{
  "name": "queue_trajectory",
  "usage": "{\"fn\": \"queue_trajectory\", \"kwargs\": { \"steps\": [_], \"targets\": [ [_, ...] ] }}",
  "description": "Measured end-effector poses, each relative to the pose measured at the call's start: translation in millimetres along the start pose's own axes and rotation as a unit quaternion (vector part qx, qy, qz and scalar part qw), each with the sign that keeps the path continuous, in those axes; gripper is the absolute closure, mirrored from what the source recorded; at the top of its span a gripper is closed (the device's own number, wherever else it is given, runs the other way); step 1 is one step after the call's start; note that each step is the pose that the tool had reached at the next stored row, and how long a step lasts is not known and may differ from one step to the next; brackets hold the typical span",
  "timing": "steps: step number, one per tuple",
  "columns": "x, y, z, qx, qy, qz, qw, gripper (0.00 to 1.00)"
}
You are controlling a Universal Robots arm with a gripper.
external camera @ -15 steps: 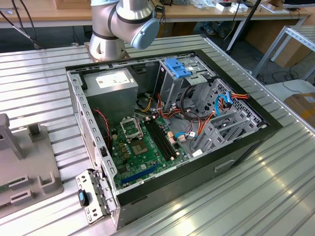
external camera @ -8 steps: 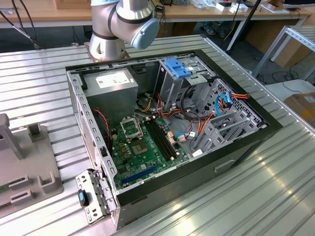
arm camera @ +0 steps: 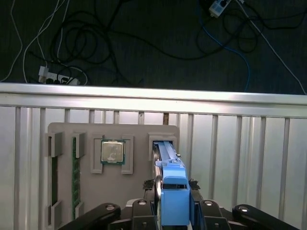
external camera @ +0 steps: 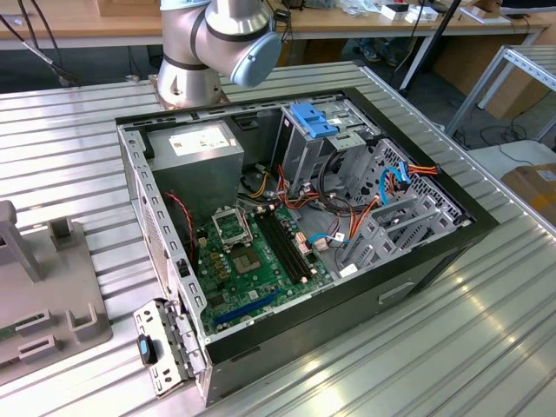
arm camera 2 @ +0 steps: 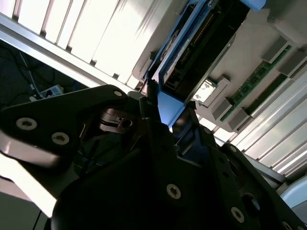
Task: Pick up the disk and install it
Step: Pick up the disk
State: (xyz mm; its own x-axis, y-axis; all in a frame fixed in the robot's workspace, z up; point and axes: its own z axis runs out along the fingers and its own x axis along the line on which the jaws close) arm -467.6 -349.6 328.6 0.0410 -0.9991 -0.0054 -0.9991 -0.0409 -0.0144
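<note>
The disk [arm camera: 167, 157] is stood on edge in a slot of the grey holder [arm camera: 67, 132] on the counter [arm camera: 240, 158], its blue frame thus exposed; the hand [arm camera: 174, 187] is clamped narrowly on that frame.

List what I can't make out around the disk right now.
The disk faces and label: the first wrist view sees it edge-on in the grey holder slot.
Much of the disk: the hand covers it with its dark body in the second wrist view.
The grey holder: cut off by the exterior view's left edge.
</note>
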Motion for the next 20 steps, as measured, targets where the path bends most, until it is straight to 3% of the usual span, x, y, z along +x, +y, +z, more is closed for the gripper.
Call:
{"fn": "queue_trajectory", "kwargs": {
  "steps": [3,4,5,6,8,16,20],
  "targets": [
    [0.0,-0.2,-10.6,0.0,0.0,0.0,1.0,0.64],
    [-0.1,-0.3,-20.1,0.0,0.0,0.0,1.0,0.64],
    [-0.1,-0.4,-25.7,0.0,0.0,0.0,1.0,0.64],
    [-0.2,-0.6,-39.7,0.0,0.0,0.0,1.0,0.64],
    [-0.2,-0.7,-47.7,0.0,0.0,0.0,1.0,0.64],
    [-0.3,-0.7,-51.6,-0.0002,0.0001,0.0,1.0,0.64],
    [-0.3,-0.9,-58.7,0.0,0.0,0.0,1.0,0.64]
  ]
}}
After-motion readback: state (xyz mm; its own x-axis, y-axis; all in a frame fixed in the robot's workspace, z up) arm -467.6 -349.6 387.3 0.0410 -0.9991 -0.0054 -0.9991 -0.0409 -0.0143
